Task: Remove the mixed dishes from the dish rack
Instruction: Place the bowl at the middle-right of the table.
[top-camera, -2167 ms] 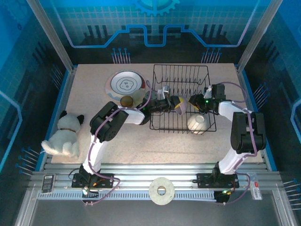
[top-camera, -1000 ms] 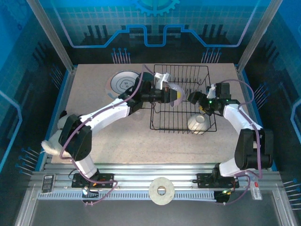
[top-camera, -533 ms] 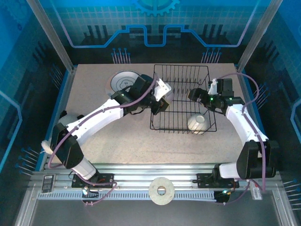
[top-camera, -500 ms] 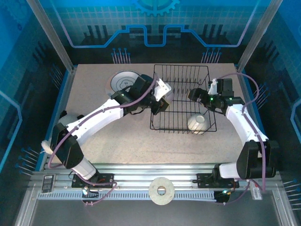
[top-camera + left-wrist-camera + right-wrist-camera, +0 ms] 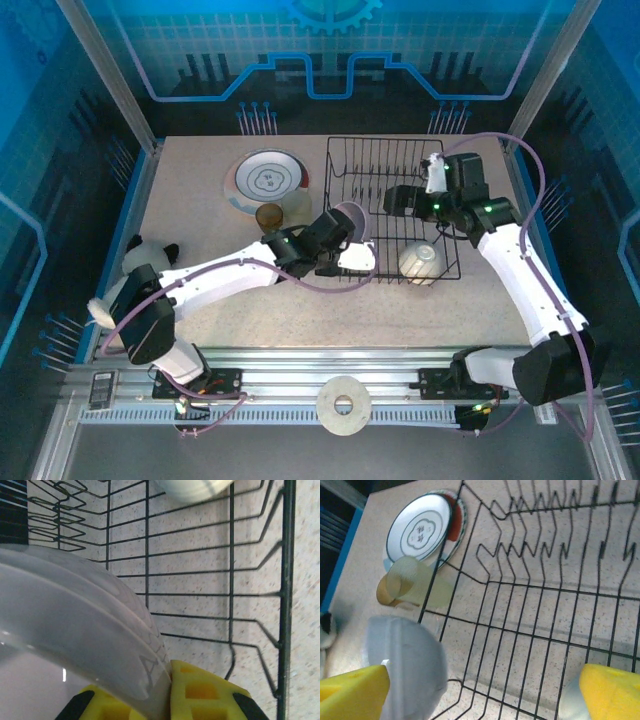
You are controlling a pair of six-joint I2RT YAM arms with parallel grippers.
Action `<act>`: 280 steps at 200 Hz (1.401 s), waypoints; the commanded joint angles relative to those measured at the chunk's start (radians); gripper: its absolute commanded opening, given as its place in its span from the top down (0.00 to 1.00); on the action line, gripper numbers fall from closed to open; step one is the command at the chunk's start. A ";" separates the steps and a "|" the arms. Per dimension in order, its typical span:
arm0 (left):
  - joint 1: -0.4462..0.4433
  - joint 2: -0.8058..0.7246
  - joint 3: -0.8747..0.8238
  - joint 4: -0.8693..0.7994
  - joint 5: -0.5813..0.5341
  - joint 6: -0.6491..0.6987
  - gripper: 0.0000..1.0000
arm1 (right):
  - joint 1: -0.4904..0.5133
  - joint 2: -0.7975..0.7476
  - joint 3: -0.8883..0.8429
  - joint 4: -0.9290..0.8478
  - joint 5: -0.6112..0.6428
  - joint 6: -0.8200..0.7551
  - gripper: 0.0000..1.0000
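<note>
L gripper is pinching the rim of a pale purple bowl. The wrist cam shows one yellow finger on each side of the bowl's wall. The bowl is up in the air over the near-left corner of the rack. It is tipped on its edge, not flat. From the R wrist cam its round back looks turned toward the R side. I can't tell for sure where its mouth points.

R gripper hangs over the middle of the rack w/ its fingers spread wide & nothing in them.

The rack is black wire, and its sides run along w/ the table edges. Rows of prongs stand up at its far side. A white bowl sits in its near-right part.

Left of the rack, on the table, are stacked plates, a brown cup & a pale glass. The cup & glass are side by side, just near of the plates.

The table top is tan w/ small dark specks. A toy cat sits at its left edge. Blue walls w/ line patterns & metal posts stand around it. A pale ring lies on the rail between the arm bases.
</note>
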 commanded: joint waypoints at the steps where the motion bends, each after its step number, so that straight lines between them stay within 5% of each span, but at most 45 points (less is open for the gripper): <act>1: -0.017 -0.009 -0.006 0.123 -0.132 0.140 1.00 | 0.090 0.009 0.077 -0.106 0.093 -0.096 0.03; 117: -0.037 0.011 -0.017 0.122 -0.162 0.150 1.00 | 0.373 0.180 0.243 -0.265 0.411 -0.213 0.28; 280: -0.052 0.034 -0.020 0.154 -0.206 0.163 1.00 | 0.416 0.332 0.328 -0.345 0.572 -0.173 0.66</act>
